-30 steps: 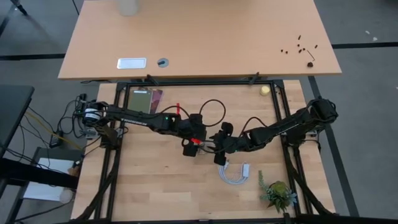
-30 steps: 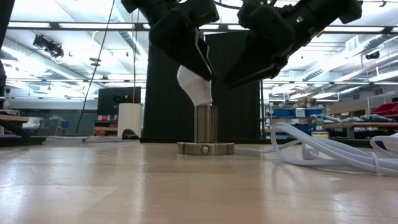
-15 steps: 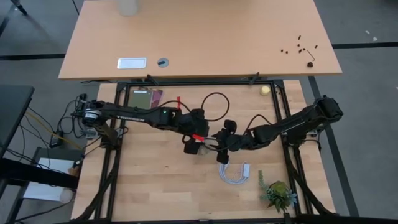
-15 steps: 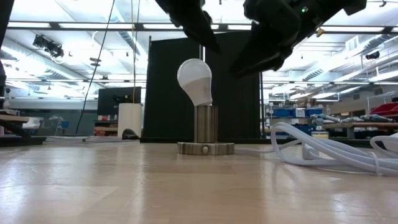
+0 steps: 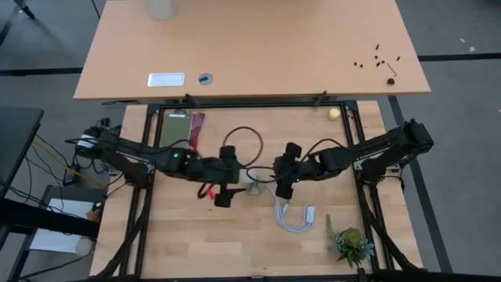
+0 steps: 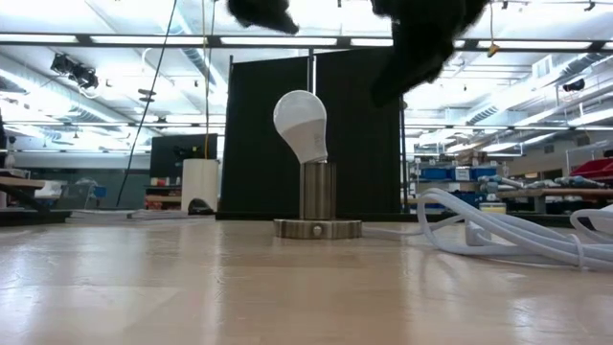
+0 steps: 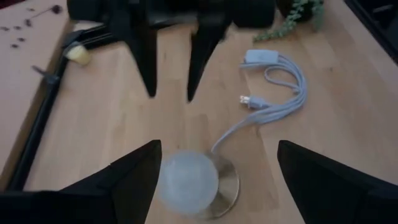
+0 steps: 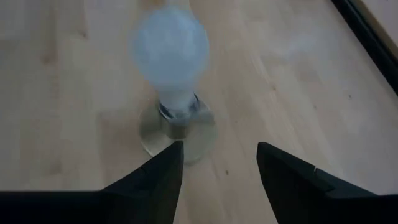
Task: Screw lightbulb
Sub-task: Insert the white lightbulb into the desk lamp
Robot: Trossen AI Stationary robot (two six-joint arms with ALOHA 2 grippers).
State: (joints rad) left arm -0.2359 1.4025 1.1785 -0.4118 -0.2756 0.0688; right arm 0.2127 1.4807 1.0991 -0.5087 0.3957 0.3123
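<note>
The frosted-white lightbulb (image 6: 301, 125) stands with its screw base in the upright metal socket (image 6: 317, 192), which rises from a round flat disc (image 6: 317, 228) on the wooden table. The bulb leans to one side. It also shows in the left wrist view (image 7: 186, 182) and the right wrist view (image 8: 169, 53). My left gripper (image 7: 217, 149) is open, above and to the table's left of the bulb (image 5: 252, 182). My right gripper (image 8: 219, 146) is open, above and to its right. Neither touches the bulb.
A coiled white cable with plug (image 5: 296, 218) lies just near-right of the socket and runs to its disc. A small potted plant (image 5: 350, 244) stands at the near right corner. A small yellow object (image 5: 334, 113) and a dark card (image 5: 182, 125) lie at the far edge.
My left gripper has let go of the bulb, risen and drawn back toward the table's left. My right gripper has risen and pulled back a little toward the right. The bulb stays leaning in the socket where it was.
</note>
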